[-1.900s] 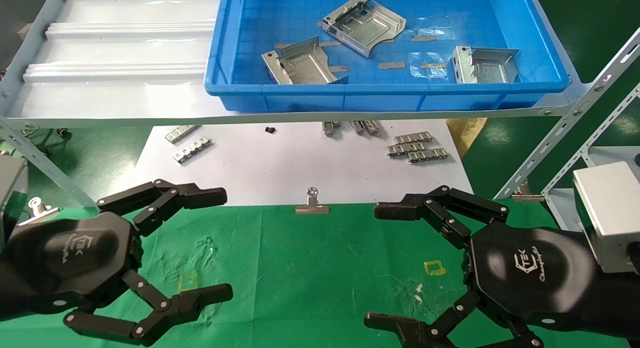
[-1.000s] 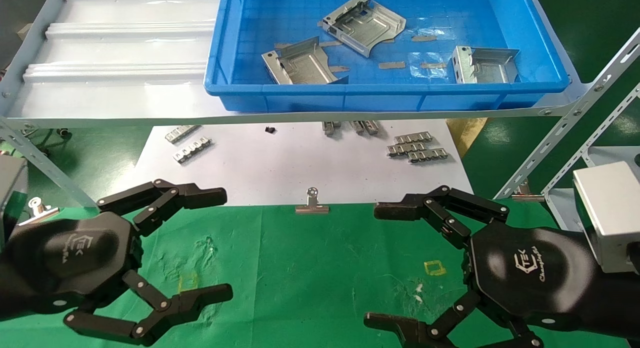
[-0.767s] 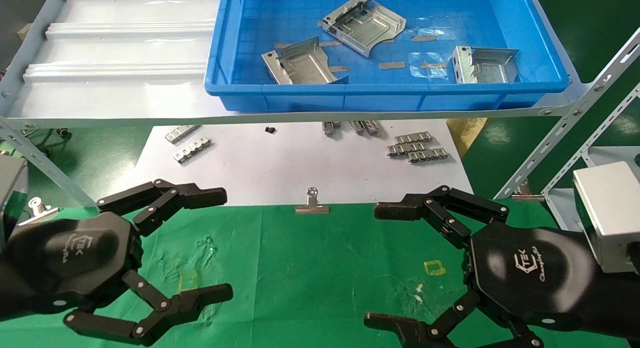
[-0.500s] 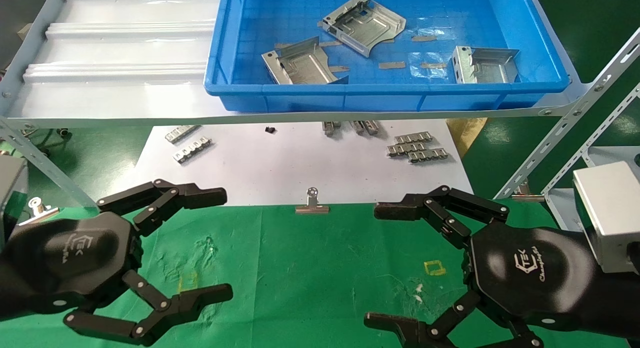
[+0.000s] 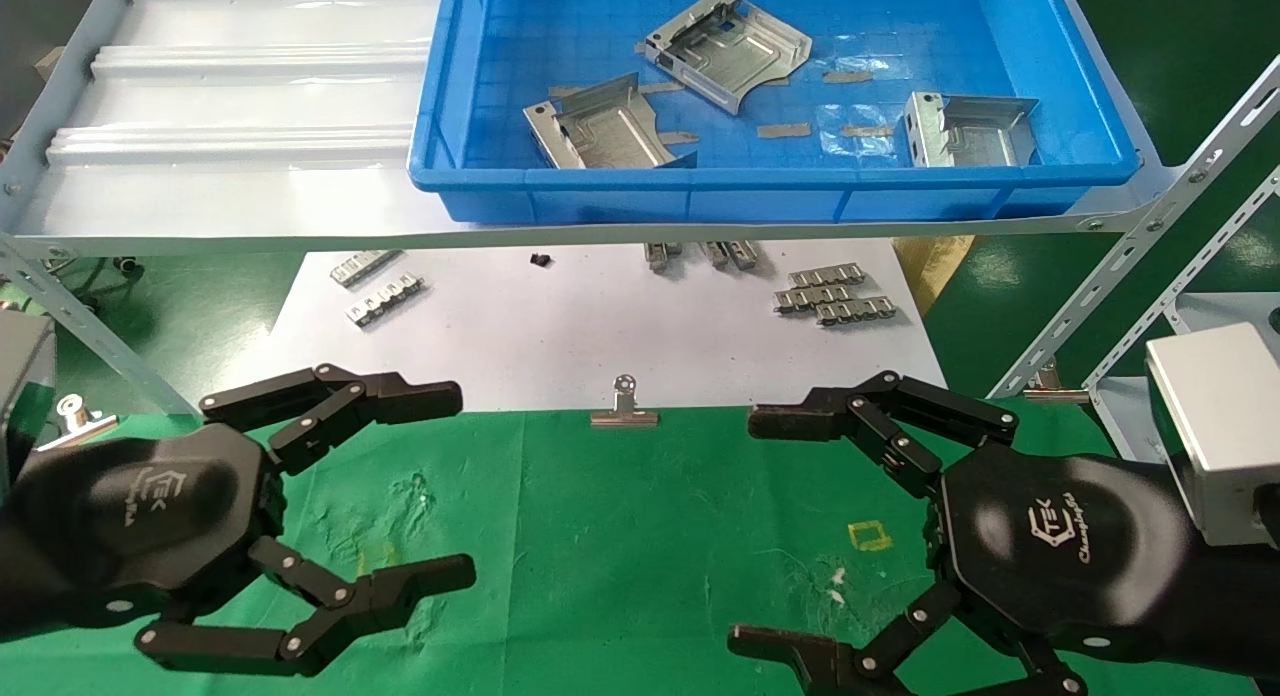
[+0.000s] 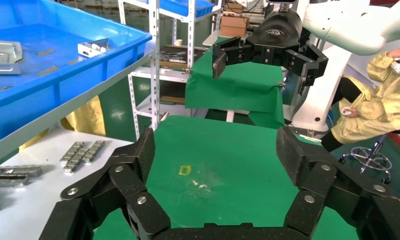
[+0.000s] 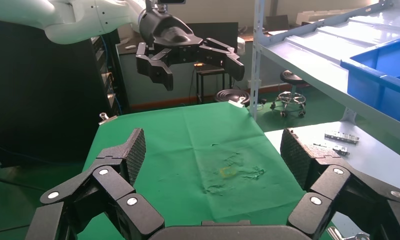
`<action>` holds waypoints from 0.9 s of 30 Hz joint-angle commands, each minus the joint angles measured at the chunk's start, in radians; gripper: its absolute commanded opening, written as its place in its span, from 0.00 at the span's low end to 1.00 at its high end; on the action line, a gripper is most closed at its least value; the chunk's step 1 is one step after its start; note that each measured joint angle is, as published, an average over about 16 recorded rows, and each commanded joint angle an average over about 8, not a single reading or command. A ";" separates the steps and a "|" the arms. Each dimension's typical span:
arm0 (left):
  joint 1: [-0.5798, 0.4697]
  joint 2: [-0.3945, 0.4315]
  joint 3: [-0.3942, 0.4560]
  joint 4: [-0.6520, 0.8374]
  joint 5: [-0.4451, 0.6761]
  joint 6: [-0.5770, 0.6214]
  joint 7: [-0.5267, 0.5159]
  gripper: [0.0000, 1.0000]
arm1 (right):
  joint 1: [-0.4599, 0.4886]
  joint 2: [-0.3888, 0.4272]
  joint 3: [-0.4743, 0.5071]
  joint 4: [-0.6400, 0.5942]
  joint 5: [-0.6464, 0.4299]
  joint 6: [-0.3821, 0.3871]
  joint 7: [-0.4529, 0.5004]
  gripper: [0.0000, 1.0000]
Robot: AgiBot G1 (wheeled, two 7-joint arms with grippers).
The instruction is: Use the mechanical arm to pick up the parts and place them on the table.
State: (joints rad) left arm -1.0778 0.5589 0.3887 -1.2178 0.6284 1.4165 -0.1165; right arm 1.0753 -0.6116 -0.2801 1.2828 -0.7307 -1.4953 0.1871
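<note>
Hovering low over the green counter (image 5: 620,536), both grippers are carrying nothing. The left gripper (image 5: 455,491) is sitting in the lower left of the head frame with its fingers spread wide; the right gripper (image 5: 750,526) is sitting in the lower right, fingers equally wide. Each wrist view is showing green cloth through an open span, with the other arm's gripper farther off.

Nothing of the task is looking done yet. All three parts are lying in the blue tray (image 5: 780,201) on the grey shelf (image 5: 230,216) across the upper frame: one bracket (image 5: 605,136) near the tray's front wall, a second bracket (image 5: 725,56) behind it toward the middle, a third bracket (image 5: 965,131) well apart toward the tray's right end. No part is resting on the green cloth, so every pick and every placement is remaining.

For room, the tray's front wall and the shelf's front edge are standing between the grippers and the parts, so a reach will probably have to rise over that lip. A slotted diagonal brace (image 5: 1140,236) is crossing the right side near the right arm. The white sheet (image 5: 600,326), carrying small ridged strips (image 5: 830,296), and a binder clip (image 5: 623,406) are lying below the shelf, while the cloth between the grippers is offering open ground for setting parts down.
</note>
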 commanded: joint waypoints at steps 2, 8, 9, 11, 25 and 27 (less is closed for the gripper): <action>0.000 0.000 0.000 0.000 0.000 0.000 0.000 0.00 | 0.000 0.000 0.000 0.000 0.000 0.000 0.000 1.00; 0.000 0.000 0.000 0.000 0.000 0.000 0.000 0.00 | 0.000 0.000 0.000 0.000 0.000 0.000 0.000 1.00; 0.000 0.000 0.000 0.000 0.000 0.000 0.000 0.00 | 0.000 0.000 0.000 0.000 0.000 0.000 0.000 1.00; 0.000 0.000 0.000 0.000 0.000 0.000 0.000 0.00 | 0.000 0.000 0.000 0.000 0.000 0.000 0.000 1.00; 0.000 0.000 0.000 0.000 0.000 0.000 0.000 0.00 | 0.000 0.000 0.000 0.000 0.000 0.000 0.000 1.00; 0.000 0.000 0.000 0.000 0.000 0.000 0.000 0.00 | 0.000 0.000 0.000 0.000 0.000 0.000 0.000 1.00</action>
State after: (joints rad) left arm -1.0778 0.5589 0.3887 -1.2178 0.6284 1.4165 -0.1165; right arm 1.0753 -0.6116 -0.2801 1.2828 -0.7307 -1.4953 0.1871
